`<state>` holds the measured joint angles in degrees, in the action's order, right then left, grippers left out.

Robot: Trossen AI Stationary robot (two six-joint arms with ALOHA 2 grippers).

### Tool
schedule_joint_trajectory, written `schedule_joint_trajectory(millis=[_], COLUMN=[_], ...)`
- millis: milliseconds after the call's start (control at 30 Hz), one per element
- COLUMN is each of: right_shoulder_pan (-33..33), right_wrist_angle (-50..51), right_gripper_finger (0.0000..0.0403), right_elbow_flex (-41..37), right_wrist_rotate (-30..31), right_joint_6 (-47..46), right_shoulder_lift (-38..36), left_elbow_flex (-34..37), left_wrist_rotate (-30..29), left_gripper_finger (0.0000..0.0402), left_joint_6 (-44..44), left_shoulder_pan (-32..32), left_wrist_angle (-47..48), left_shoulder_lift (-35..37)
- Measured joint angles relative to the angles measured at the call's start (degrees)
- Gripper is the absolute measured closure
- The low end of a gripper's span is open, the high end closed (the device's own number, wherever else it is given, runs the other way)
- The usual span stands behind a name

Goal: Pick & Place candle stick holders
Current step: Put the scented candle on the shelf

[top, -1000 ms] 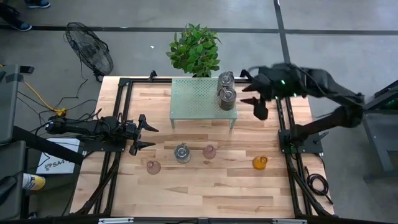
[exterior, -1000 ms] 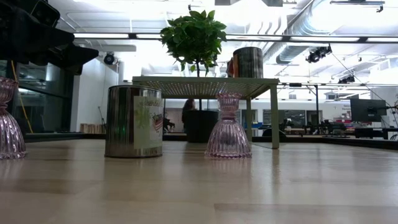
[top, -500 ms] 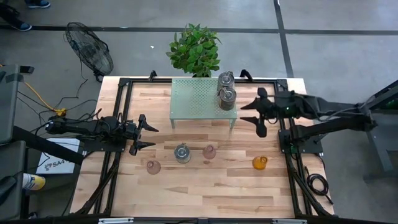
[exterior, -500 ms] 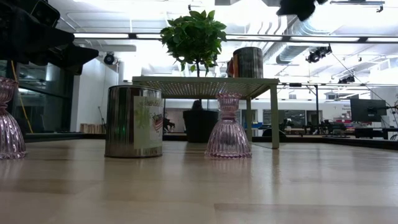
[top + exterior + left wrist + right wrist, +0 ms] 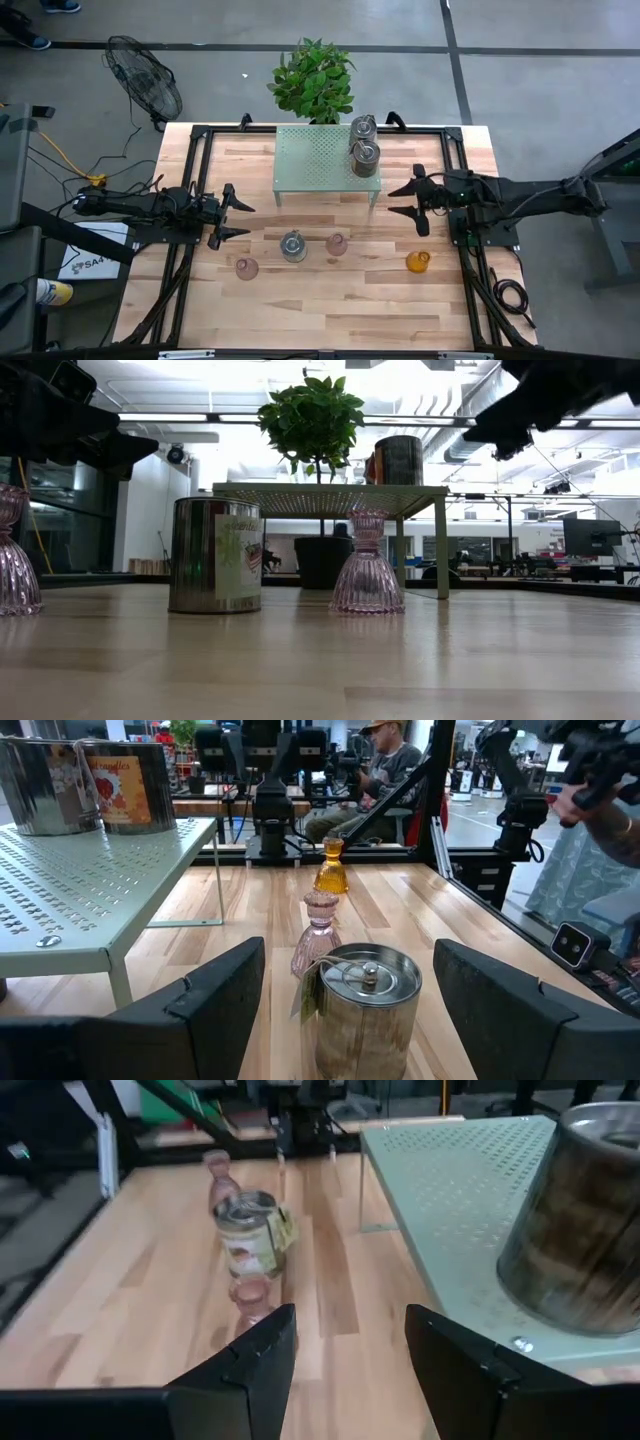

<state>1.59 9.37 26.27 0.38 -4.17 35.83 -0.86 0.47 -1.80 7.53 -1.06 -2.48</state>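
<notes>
**Both grippers empty, four holders waiting on the open table**

I am holding my right gripper (image 5: 414, 199) above bare wood just right of the green shelf (image 5: 315, 160), its fingers spread apart and gripping nothing. My left gripper (image 5: 231, 215) is waiting at the table's left side, fingers wide apart and also empty.

Two silver holders (image 5: 364, 145) are standing on the shelf's right end, one behind the other, both close to its right edge. On the table in front of the shelf, a third silver holder (image 5: 293, 245) is sitting beside a pink glass holder (image 5: 337, 244). Another pink glass holder (image 5: 246, 268) is standing further left and nearer the front, and the amber holder (image 5: 417, 261) is standing well apart to the right, near the black frame rail (image 5: 462, 215).

Bare wood is lying open between my right gripper and the amber holder, and across the whole near half of the table (image 5: 330, 310). A potted plant (image 5: 314, 80) is standing behind the shelf's far edge.
</notes>
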Motion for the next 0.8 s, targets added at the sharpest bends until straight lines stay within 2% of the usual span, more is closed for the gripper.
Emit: schedule_joint_trajectory(millis=[167, 333, 800], right_shoulder_pan=[-1.59, -3.22, -3.64], right_wrist_angle=[-7.56, -14.13, -25.36], right_gripper_finger=[0.0217, 0.0217, 0.0217], right_elbow_flex=[-7.36, -13.21, -23.12], right_wrist_rotate=[-0.11, 2.42, 2.17], right_joint_6=[-1.42, -1.18, -0.91], right_shoulder_lift=[-4.83, -8.63, -14.23], left_elbow_flex=[0.00, 0.00, 0.00], left_wrist_rotate=[-0.02, 0.00, 0.20], left_gripper_finger=[0.0114, 0.0114, 0.0114], left_joint_6=[0.00, 0.00, 0.22], left_shoulder_pan=[0.00, -0.02, 0.00], left_wrist_angle=[0.00, -0.04, -5.84], left_shoulder_lift=[-0.01, -0.02, -0.02])
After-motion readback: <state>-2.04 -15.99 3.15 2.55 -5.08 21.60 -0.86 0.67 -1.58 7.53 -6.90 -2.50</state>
